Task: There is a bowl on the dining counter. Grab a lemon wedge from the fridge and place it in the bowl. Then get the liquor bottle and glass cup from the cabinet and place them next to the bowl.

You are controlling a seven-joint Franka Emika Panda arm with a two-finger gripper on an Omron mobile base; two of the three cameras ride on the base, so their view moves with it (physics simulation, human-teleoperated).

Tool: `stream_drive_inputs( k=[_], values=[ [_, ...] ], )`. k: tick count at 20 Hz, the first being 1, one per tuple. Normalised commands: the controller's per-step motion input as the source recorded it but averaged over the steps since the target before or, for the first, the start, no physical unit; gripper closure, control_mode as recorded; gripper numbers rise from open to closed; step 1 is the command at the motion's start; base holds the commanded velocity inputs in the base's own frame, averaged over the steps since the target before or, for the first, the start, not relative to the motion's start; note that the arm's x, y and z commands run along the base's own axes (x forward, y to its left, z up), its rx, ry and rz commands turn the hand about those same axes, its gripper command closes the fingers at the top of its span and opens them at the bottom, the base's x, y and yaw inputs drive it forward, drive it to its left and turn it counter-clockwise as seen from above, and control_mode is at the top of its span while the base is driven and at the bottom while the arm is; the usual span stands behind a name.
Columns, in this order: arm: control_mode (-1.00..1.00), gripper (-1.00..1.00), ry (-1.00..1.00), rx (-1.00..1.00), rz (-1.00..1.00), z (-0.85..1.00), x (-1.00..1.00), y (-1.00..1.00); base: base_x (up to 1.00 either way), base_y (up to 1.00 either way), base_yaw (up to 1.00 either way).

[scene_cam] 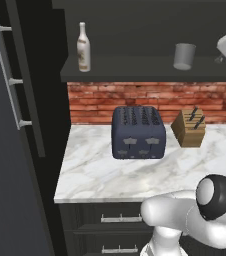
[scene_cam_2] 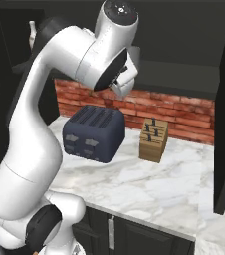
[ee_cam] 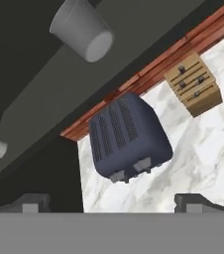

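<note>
Left base view: liquor bottle point(scene_cam: 83, 48) stands at 11 o'clock on the open cabinet shelf point(scene_cam: 135, 72), glass cup point(scene_cam: 184, 56) at 1 o'clock, well apart. Below, on the marble bench point(scene_cam: 95, 175), toaster point(scene_cam: 137, 132) sits beside knife block point(scene_cam: 189, 127). Hand view: claw point(ee_cam: 113, 202) open, empty.

Kitchen, marble counter point(scene_cam: 95, 175), brick backsplash point(scene_cam: 150, 95), toaster point(scene_cam: 137, 132) (dark blue), knife block point(scene_cam: 189, 127)
</note>
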Motion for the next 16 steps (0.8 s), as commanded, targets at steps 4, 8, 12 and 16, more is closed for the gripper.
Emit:
stream_drive_inputs(
  k=[4,8,12,16],
  values=[
    [-1.00,-1.00,-0.10,0.06,0.00,0.00,0.40,0.00,0.00,0.00,0.00],
    [-1.00,-1.00,-0.18,0.08,-0.02,0.00,0.38,-0.03,0.00,0.00,0.00],
    [-1.00,-1.00,-0.11,0.05,-0.07,0.00,0.49,-0.18,0.00,0.00,0.00],
    [-1.00,-1.00,-0.02,0.02,-0.11,0.00,0.58,-0.26,0.00,0.00,0.00]
  ],
)
